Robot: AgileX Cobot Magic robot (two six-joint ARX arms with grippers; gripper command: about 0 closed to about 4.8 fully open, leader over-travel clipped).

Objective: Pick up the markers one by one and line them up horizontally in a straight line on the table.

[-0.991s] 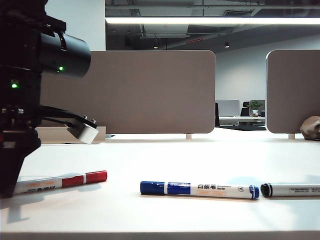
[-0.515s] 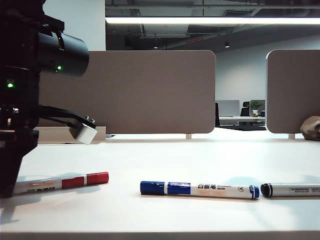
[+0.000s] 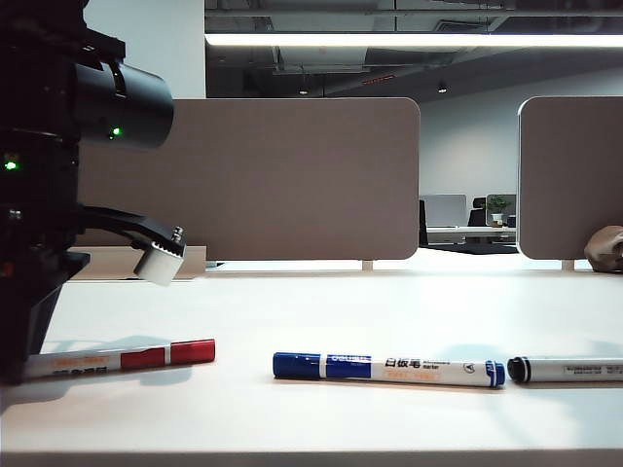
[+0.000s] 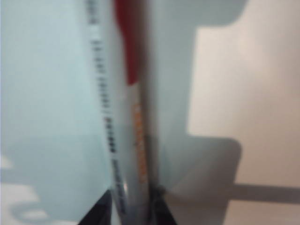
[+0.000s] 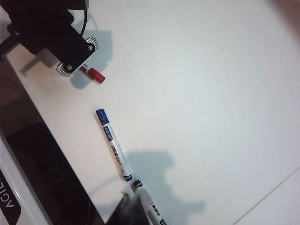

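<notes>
Three markers lie in a near-straight row along the counter: red marker at far left, blue marker in the middle, black marker at right, its cap almost touching the blue one's end. Left gripper sits low over the red marker's barrel, jaws standing either side of it, whether they clamp or stand clear I cannot tell. Right gripper hovers above the black marker, jaws together, holding nothing.
</notes>
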